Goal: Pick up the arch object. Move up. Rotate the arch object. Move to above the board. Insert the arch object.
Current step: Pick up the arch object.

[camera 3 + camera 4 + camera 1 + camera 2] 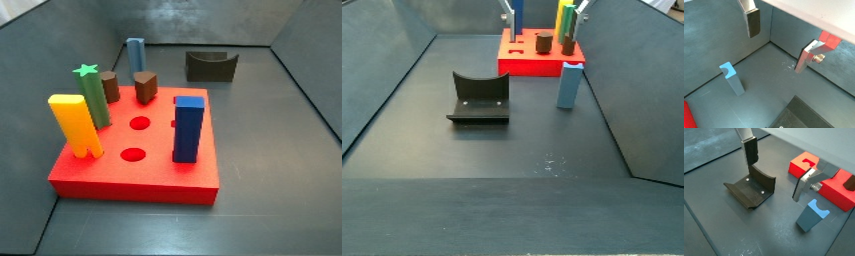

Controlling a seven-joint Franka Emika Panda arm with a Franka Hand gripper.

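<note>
Dark grey flooring held the arch object (pixel 571 84) upright and free just beside the board (pixel 533 66), at its 5 o'clock in a side view. Both wrist views showed the gripper (pixel 779 174) above the floor, spread wide and empty, apparently poised for the pickup, with the fixture (pixel 751 188) nearby.

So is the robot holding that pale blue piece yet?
No. In a wrist view the arch object stands alone on the floor, and the gripper hangs well apart from it with nothing between its fingers.
</note>
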